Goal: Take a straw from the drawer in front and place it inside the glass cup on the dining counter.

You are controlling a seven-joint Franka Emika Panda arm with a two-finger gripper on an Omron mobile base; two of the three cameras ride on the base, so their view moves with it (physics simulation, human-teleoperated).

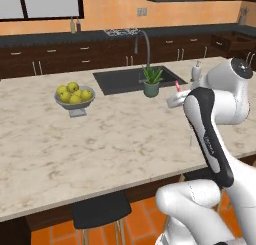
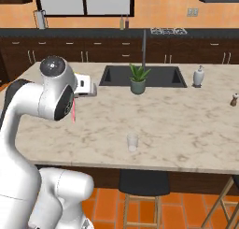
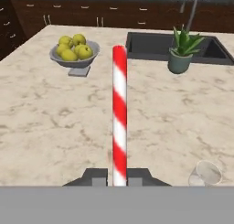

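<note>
While the gripper (image 3: 118, 176) was clamped tight on the straw (image 3: 119, 113), the red-and-white stick ran straight up from between the two dark tips toward twelve o'clock in the hand view. From the right base view the straw (image 2: 73, 110) hung as a thin pink line below the arm's wrist, above the dining counter (image 2: 186, 125). The glass cup (image 2: 133, 142) stood upright near the counter's front edge, well apart from the straw at about four o'clock from it; in the hand view the glass cup (image 3: 206, 174) sat low at four o'clock. A bowl of yellow fruit (image 3: 76, 51) lay at eleven o'clock, a potted plant (image 3: 182, 51) at one o'clock beside the dark sink (image 3: 151, 44).
</note>
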